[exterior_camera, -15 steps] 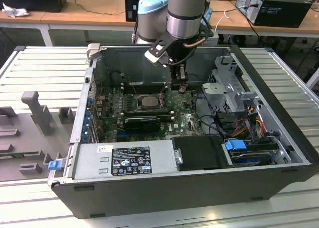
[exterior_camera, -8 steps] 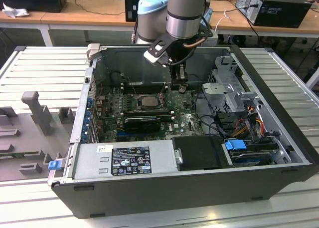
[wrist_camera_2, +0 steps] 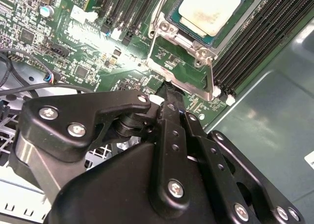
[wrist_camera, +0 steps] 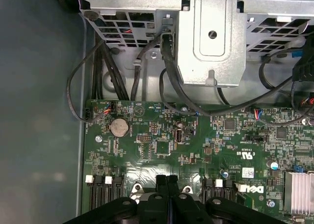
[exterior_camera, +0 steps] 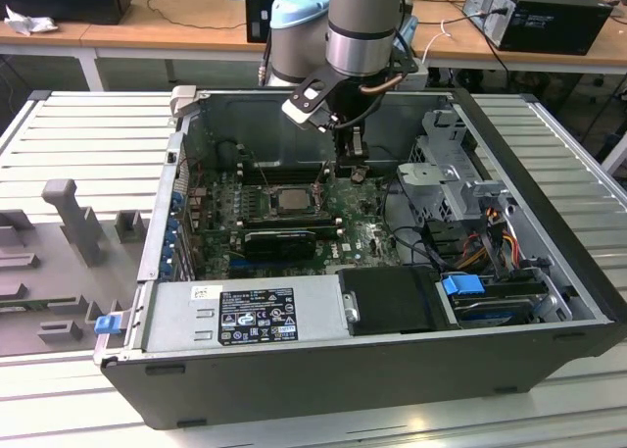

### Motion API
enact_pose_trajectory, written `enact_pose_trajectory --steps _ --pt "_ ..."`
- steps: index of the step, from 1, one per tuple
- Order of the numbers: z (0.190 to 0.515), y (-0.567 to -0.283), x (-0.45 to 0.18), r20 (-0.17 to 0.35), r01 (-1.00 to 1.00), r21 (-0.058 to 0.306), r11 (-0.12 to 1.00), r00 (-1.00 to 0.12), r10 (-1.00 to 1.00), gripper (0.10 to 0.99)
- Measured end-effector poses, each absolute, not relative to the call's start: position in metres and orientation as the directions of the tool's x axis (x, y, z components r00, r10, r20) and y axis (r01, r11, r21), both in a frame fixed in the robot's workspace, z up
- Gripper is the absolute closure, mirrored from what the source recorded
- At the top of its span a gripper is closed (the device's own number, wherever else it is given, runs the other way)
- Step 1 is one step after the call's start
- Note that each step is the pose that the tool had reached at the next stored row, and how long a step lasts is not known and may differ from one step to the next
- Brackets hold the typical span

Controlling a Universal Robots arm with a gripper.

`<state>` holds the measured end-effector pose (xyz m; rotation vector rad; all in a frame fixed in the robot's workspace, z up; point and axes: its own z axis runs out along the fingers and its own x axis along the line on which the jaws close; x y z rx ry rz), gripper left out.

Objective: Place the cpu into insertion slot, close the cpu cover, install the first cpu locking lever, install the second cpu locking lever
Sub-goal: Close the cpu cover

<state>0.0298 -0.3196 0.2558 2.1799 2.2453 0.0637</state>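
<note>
Tool [exterior_camera: 351,166]: lowered inside the open computer case [exterior_camera: 549,360], over the motherboard [exterior_camera: 367,237] near the case's rear wall. In both wrist views the fingers [wrist_camera: 161,184] are pressed together, with nothing visible between them. In the second wrist view the fingertips [wrist_camera_2: 169,94] stand just beside the lower edge of the socket frame; whether they touch it cannot be determined.

The cpu [exterior_camera: 292,197] [wrist_camera_2: 211,9]: seated in the insertion slot [exterior_camera: 270,199] near the middle of the motherboard, between two banks of memory slots [wrist_camera_2: 255,33], silvery top facing up.

The cpu cover [wrist_camera_2: 196,46]: stands open, swung up off the cpu, its window empty. A thin metal rod [wrist_camera_2: 212,72] runs along one side of the frame
</note>
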Motion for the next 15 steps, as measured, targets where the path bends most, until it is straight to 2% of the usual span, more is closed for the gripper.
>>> enact_pose_trajectory --steps 15 --pt "0.2558 -0.3196 0.0265 0.02 0.999 0.037 0.029 -0.03 0.999 0.98"
